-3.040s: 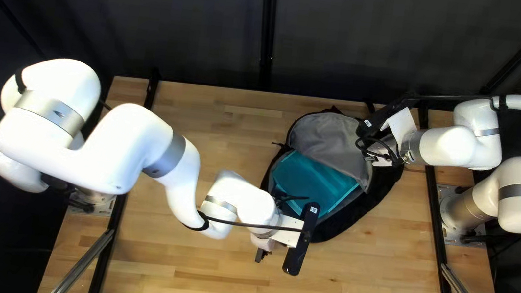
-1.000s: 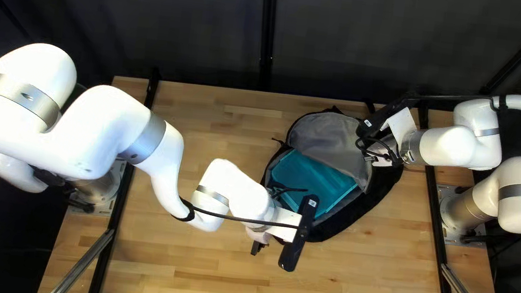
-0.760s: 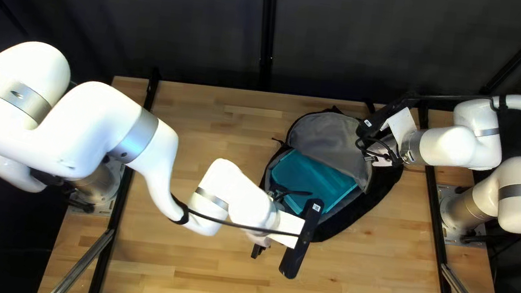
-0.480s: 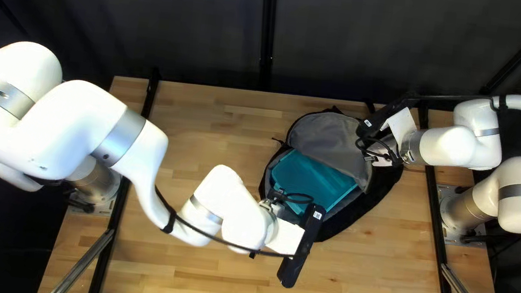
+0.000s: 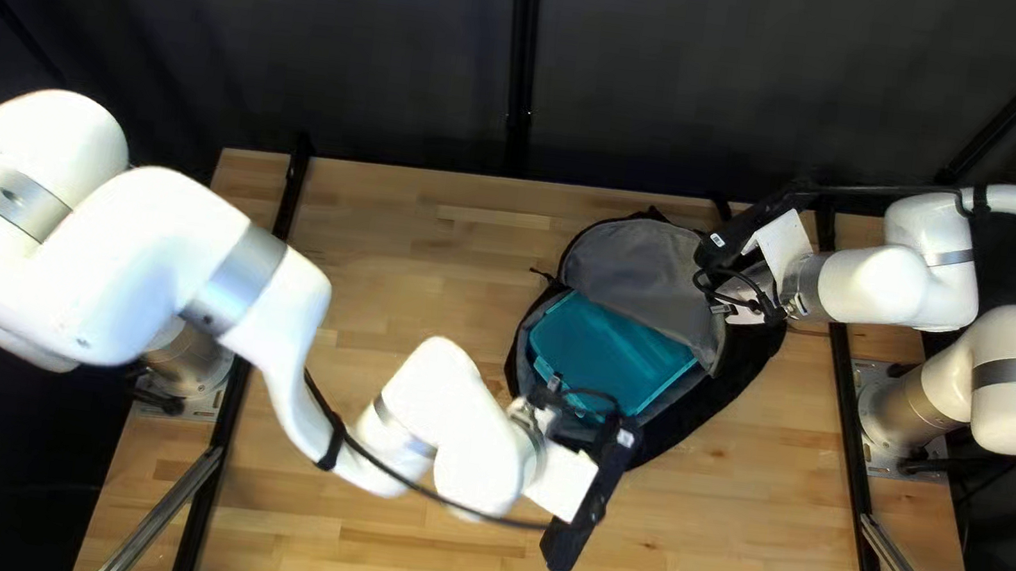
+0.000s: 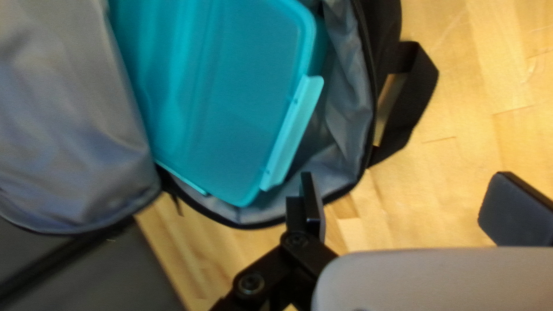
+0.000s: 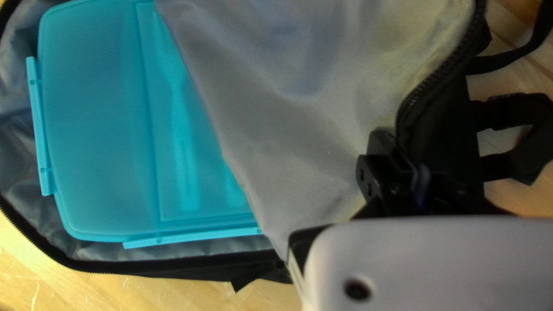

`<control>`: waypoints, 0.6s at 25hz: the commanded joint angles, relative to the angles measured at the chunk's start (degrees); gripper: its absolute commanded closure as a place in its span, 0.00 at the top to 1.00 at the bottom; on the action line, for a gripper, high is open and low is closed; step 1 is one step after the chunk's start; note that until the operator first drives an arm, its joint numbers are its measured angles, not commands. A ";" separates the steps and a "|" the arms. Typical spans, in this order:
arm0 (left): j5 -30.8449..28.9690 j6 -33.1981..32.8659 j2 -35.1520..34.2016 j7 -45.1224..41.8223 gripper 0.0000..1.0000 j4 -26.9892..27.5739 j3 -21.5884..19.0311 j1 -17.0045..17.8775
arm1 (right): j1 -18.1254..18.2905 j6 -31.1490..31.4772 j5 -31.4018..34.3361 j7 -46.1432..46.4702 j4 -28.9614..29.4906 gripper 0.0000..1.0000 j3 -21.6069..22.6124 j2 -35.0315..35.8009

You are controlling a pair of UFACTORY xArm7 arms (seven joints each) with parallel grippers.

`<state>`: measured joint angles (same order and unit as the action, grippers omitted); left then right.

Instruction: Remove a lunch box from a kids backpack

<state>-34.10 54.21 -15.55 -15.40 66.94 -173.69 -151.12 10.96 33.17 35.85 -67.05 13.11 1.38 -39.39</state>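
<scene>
Wood table [image 5: 370,566] | box [image 5: 603,352]: teal, rounded corners, lighter edge clips, in open backpack [image 5: 719,408], partly under flap [image 5: 638,276] | left gripper [image 5: 591,503] wide | right gripper [image 5: 734,300] pinching flap

Robotics lab: 2 robot arms [image 5: 156,262], wood tbl [image 5: 370,566], dark curtain [image 5: 344,46] bkgd.

A dark curtain [image 5: 740,82], crossed by a black post [image 5: 521,42], hangs behind the worktop [image 5: 411,235] (pale wood, laid in narrow strips, brightly lit).
</scene>
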 commanded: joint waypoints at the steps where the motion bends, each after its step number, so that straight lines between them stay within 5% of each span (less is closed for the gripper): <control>1: -8.70 1.34 -2.92 -2.98 1.00 0.22 1.03 2.73 | 0.00 0.00 0.00 0.00 0.00 0.00 0.00 0.00; 15: -33.28 -4.16 -4.85 -15.74 1.00 -6.88 5.61 5.07 | 0.00 0.00 0.00 0.00 0.00 0.00 0.00 0.00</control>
<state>-63.34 51.65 -19.54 -28.58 61.09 -169.21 -146.00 10.96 33.17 35.85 -67.05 13.11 1.38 -39.39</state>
